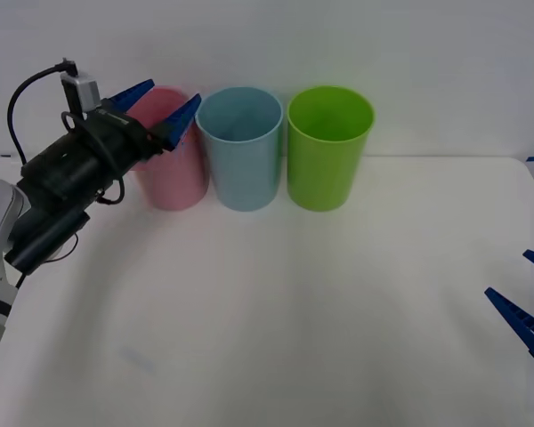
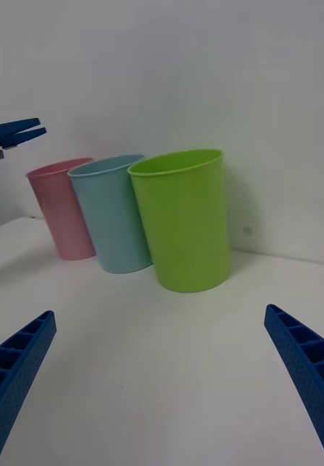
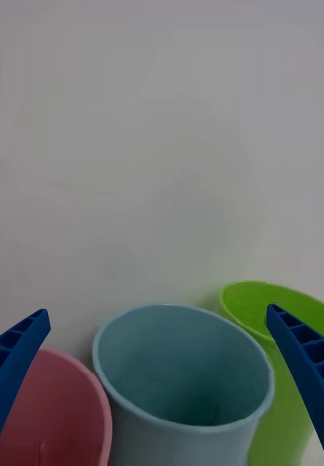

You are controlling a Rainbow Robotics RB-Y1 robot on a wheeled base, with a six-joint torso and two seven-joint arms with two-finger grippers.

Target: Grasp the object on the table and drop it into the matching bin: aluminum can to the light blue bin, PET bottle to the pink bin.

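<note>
Nearest the robot, the right gripper (image 1: 527, 298) hung well above the right edge of the white table (image 1: 320, 311), its blue ribbed fingers (image 2: 16, 368) spread wide apart and holding nothing. From its wrist view the bare tabletop (image 2: 154, 364) ran ahead to the three bins, with nothing lying between.

Farther in, on the left, the left gripper (image 1: 158, 105) was raised above the table, higher than the bin rims. Its fingers (image 3: 12, 357) stood apart and empty, one tip over the pink bin (image 1: 171, 178) and the other close to the near rim of the light blue bin (image 1: 240, 151). The black arm and its cable crossed in front of the pink bin's left side and hid part of it.

At the back, against the pale wall, the three bins stood upright in a row, close side by side: pink on the left, light blue in the middle, a lime green bin (image 1: 329, 147) on the right. In the left wrist view the light blue bin (image 3: 183, 378) opened directly below the spread fingers, the pink bin (image 3: 52, 415) and lime green bin (image 3: 285, 313) flanking it. Its inside was shadowed near the bottom, and I could not tell whether the aluminum can lay in there.
</note>
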